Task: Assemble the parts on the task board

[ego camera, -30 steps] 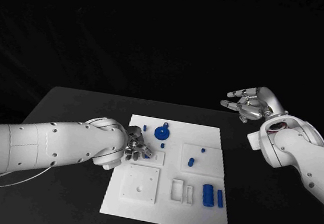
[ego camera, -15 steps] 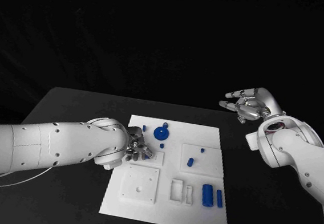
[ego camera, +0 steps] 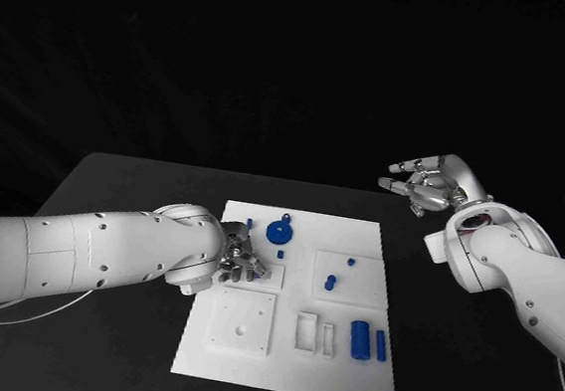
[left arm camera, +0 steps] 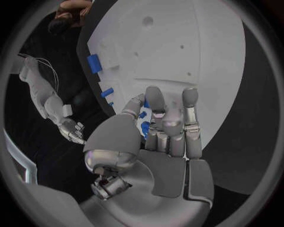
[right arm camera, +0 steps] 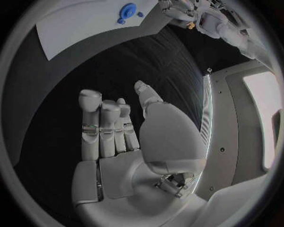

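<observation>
We pinch what looks like a small blue part (left arm camera: 143, 124) in our left hand (ego camera: 239, 254), just over the board (ego camera: 341, 376). Our right hand (ego camera: 427, 184) hangs spread and empty, well apart. Next we must seat the part squarely.

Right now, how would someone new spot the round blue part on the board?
Start at the white rectangular task board in the middle of the black table. Near its far edge lies the round blue disc part, with a small stub on top. Its blue neighbours are slim pegs or cylinders; it alone is a wide disc.
</observation>
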`<action>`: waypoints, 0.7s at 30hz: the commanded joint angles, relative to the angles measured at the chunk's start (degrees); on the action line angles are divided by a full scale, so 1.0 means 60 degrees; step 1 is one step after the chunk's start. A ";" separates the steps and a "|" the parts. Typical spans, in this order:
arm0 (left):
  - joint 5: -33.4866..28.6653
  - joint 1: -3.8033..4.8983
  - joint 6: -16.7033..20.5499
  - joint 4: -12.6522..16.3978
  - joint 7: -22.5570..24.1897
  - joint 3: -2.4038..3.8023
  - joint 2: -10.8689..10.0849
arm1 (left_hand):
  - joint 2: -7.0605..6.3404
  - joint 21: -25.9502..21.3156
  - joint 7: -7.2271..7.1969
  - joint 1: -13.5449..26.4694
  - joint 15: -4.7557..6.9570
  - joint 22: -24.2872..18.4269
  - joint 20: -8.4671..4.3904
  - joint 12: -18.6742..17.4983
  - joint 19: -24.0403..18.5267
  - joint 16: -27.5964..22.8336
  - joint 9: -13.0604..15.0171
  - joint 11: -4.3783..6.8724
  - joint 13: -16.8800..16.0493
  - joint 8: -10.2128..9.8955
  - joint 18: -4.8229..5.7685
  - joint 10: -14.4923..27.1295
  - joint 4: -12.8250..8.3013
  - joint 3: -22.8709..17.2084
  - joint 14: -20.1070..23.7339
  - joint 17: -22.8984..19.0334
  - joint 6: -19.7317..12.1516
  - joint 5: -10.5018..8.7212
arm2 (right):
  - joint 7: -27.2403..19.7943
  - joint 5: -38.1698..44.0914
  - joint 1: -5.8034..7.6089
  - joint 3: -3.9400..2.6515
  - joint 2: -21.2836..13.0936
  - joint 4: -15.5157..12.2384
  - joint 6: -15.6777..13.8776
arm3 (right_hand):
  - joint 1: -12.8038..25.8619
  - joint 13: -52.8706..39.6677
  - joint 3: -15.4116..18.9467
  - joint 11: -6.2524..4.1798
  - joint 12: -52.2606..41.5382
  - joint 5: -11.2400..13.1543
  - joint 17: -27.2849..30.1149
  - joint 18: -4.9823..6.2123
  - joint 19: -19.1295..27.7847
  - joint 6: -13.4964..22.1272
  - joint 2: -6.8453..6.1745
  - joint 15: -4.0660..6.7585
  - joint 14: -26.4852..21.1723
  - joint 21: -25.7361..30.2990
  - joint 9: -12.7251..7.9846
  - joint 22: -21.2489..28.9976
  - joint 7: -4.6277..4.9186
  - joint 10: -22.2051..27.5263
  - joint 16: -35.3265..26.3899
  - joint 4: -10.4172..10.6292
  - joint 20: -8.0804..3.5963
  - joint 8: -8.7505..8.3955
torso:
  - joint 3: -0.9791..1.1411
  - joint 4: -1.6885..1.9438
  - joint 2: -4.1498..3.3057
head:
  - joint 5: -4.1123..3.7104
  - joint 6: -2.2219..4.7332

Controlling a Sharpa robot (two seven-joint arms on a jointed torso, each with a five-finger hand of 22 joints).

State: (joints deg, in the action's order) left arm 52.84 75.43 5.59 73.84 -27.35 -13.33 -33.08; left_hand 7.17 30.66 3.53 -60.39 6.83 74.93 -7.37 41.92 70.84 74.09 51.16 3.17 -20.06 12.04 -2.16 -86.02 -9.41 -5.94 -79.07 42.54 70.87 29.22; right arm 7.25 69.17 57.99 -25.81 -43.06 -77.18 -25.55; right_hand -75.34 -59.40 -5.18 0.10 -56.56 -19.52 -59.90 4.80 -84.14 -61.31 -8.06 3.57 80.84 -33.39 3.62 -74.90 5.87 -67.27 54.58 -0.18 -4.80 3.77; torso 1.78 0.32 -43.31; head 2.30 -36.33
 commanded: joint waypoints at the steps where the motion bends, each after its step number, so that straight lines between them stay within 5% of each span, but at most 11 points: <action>1: -0.0002 -0.0054 -0.0316 -0.0131 -0.0158 -0.0043 0.0040 | 0.0290 -0.0027 -0.1182 -0.0399 0.0067 0.0171 0.0069 -0.0042 -0.0006 -0.0045 -0.0014 0.0348 0.0016 -0.0027 0.0037 -0.0120 -0.0008 0.0053 0.0016 -0.0015 0.1306 -0.0045 | -0.0031 -0.0005 -0.0024 -0.0004 0.0028 0.0012 0.0167 | 0.0016 0.0010 -0.0038 0.0025 0.0012 -0.0019 0.0011 0.0166 -0.0092 -0.0018 0.0056 -0.0010 -0.0065 0.0060 -0.0009 -0.0643 0.0010 0.0060 0.0003 -0.0006 0.0047 -0.0038 | 0.0002 0.0003 0.0006 | -0.0006 -0.0001; 9: -0.0084 -0.0033 -0.0372 -0.0275 -0.0118 -0.0019 0.0058 | 0.0291 -0.0057 -0.1177 -0.0399 0.0076 0.0166 0.0051 -0.0082 -0.0006 -0.0088 -0.0005 0.0351 0.0047 -0.0031 0.0051 -0.0120 0.0079 0.0122 0.0043 -0.0089 0.1255 -0.0172 | -0.0028 -0.0005 -0.0063 -0.0003 0.0044 0.0036 0.0190 | 0.0016 0.0010 -0.0038 0.0025 0.0012 -0.0019 0.0011 0.0166 -0.0092 -0.0018 0.0056 -0.0010 -0.0065 0.0060 -0.0009 -0.0643 0.0010 0.0060 0.0003 -0.0006 0.0047 -0.0038 | -0.0007 0.0018 0.0005 | -0.0035 0.0027; 12: -0.0161 -0.0025 -0.0367 -0.0319 -0.0076 -0.0012 0.0071 | 0.0270 -0.0105 -0.1176 -0.0405 0.0079 0.0156 0.0041 -0.0158 -0.0008 -0.0173 -0.0023 0.0347 0.0091 -0.0056 0.0069 -0.0121 0.0221 0.0292 0.0083 -0.0216 0.1223 -0.0757 | -0.0028 -0.0005 -0.0071 -0.0003 0.0047 0.0042 0.0196 | 0.0016 0.0010 -0.0038 0.0025 0.0012 -0.0019 0.0011 0.0166 -0.0092 -0.0018 0.0056 -0.0010 -0.0065 0.0060 -0.0009 -0.0643 0.0010 0.0060 0.0003 -0.0006 0.0047 -0.0038 | -0.0008 0.0020 0.0005 | -0.0048 0.0037; 21: -0.0255 -0.0002 -0.0289 -0.0445 -0.0019 -0.0001 0.0120 | -0.0286 -0.0295 -0.1190 -0.0484 0.0091 0.0153 0.0004 -0.0308 0.0053 -0.0369 -0.0143 0.0362 0.0196 -0.0189 0.0125 -0.0123 0.0943 0.1036 0.0114 -0.0472 0.1192 -0.1259 | -0.0025 -0.0005 -0.0085 -0.0002 0.0060 0.0060 0.0205 | 0.0044 0.0014 -0.0052 0.0028 0.0014 -0.0012 0.0024 0.0167 -0.0088 -0.0015 0.0068 -0.0012 -0.0077 0.0072 -0.0010 -0.0640 0.0011 0.0074 -0.0014 -0.0021 0.0048 -0.0039 | -0.0009 0.0014 0.0008 | -0.0053 0.0059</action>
State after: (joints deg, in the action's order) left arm 51.20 75.58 3.73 71.82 -26.42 -13.13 -32.31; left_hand 6.12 29.08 -3.60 -63.69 7.46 74.93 -7.38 40.36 70.84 72.04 50.44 5.13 -18.92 11.11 -2.19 -84.01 -3.87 0.07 -78.31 39.71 78.65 21.87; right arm 7.29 69.17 57.53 -25.81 -42.77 -76.80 -25.10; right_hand -75.35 -59.41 -5.17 0.32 -56.56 -19.52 -59.80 4.80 -84.13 -61.35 -8.07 3.57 80.84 -33.17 3.62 -74.95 5.83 -67.06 54.58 -0.17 -4.80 3.77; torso 1.72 0.42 -43.28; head 2.00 -36.01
